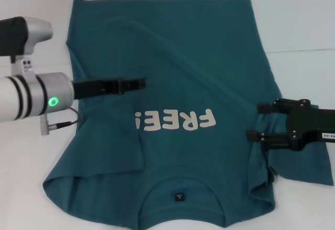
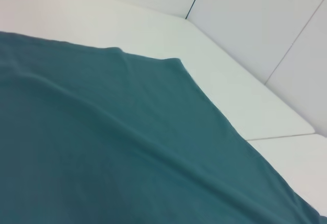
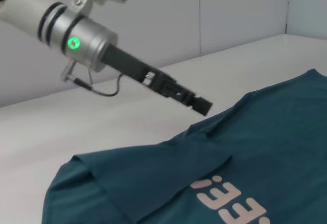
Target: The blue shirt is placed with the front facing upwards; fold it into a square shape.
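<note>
The blue shirt [image 1: 199, 57] lies front up on the white table, with white "FREE" letters [image 1: 175, 120] on the chest and its collar and small dark label [image 1: 179, 196] nearest me. The sleeve on my left is folded inward over the body [image 1: 107, 146]. My left gripper [image 1: 140, 84] hovers over the shirt's left half, shut with nothing in it; it also shows in the right wrist view [image 3: 203, 106]. My right gripper [image 1: 255, 120] is open at the shirt's right edge, over the rumpled right sleeve. The left wrist view shows only shirt fabric [image 2: 102, 147], table and wall panels.
The white table [image 1: 293, 15] extends beyond the shirt on all sides, with a seam line [image 1: 303, 50] at the right. Pale wall panels [image 2: 255, 20] rise behind the table's far edge.
</note>
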